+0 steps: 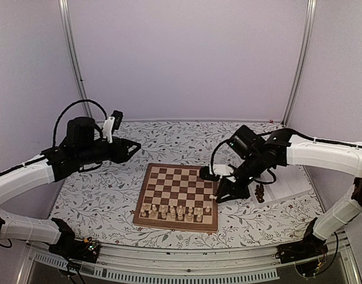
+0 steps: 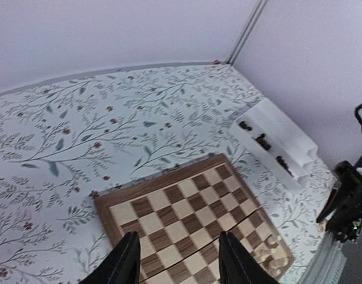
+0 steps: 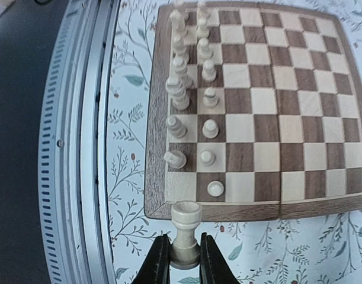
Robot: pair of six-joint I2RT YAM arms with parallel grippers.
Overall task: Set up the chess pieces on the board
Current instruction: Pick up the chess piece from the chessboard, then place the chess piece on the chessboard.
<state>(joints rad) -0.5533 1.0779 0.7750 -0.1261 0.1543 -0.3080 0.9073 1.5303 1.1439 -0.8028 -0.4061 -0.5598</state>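
The chessboard (image 1: 179, 180) lies in the middle of the table. Cream chess pieces (image 1: 175, 211) stand in its two near rows. My right gripper (image 1: 218, 196) hovers at the board's near right corner, shut on a cream rook (image 3: 186, 234) by its base, tipped over toward the board, just off the board's edge (image 3: 269, 106). In the right wrist view the cream pieces (image 3: 192, 89) fill two rows; the corner square (image 3: 181, 186) beside the rook is bare. My left gripper (image 1: 133, 148) is open and empty, raised left of the board. In the left wrist view it (image 2: 181, 263) looks down on the board (image 2: 186, 219).
A white tray (image 1: 281, 188) with dark brown pieces (image 1: 260, 192) lies right of the board; it also shows in the left wrist view (image 2: 287, 133). A metal rail (image 3: 86, 142) runs along the table's near edge. White walls enclose the floral tablecloth (image 1: 186, 139).
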